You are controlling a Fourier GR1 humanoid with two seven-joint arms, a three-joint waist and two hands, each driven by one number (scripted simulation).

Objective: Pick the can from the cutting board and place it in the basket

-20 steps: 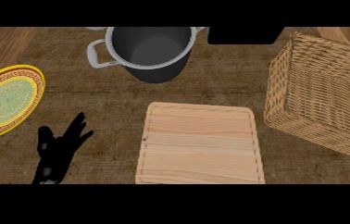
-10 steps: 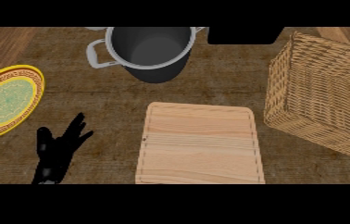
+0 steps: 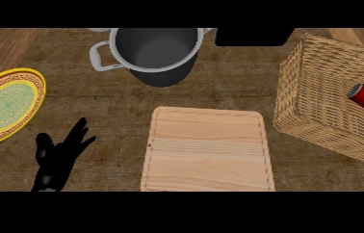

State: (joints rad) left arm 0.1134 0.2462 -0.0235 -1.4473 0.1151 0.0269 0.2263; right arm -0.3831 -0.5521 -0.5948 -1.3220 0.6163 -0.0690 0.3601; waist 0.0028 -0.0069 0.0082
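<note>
A pale wooden cutting board point(image 3: 208, 150) lies at the lower middle of the counter with nothing on it. The wicker basket point(image 3: 320, 97) stands at the right edge. A red can point(image 3: 356, 94) shows at the far right edge, inside the basket, mostly cut off by the frame. My left hand point(image 3: 57, 160) rests at the lower left with fingers straight and spread, holding nothing. My right hand does not show in the head view.
A grey pot with side handles point(image 3: 154, 51) stands at the top middle. A yellow and green plate point(image 3: 16, 102) lies at the left edge. A black object point(image 3: 252, 36) sits at the top right of the dark wooden counter.
A red can now shows at the right edge inside the basket; it was not visible before. The left hand, board and pot have not moved.
</note>
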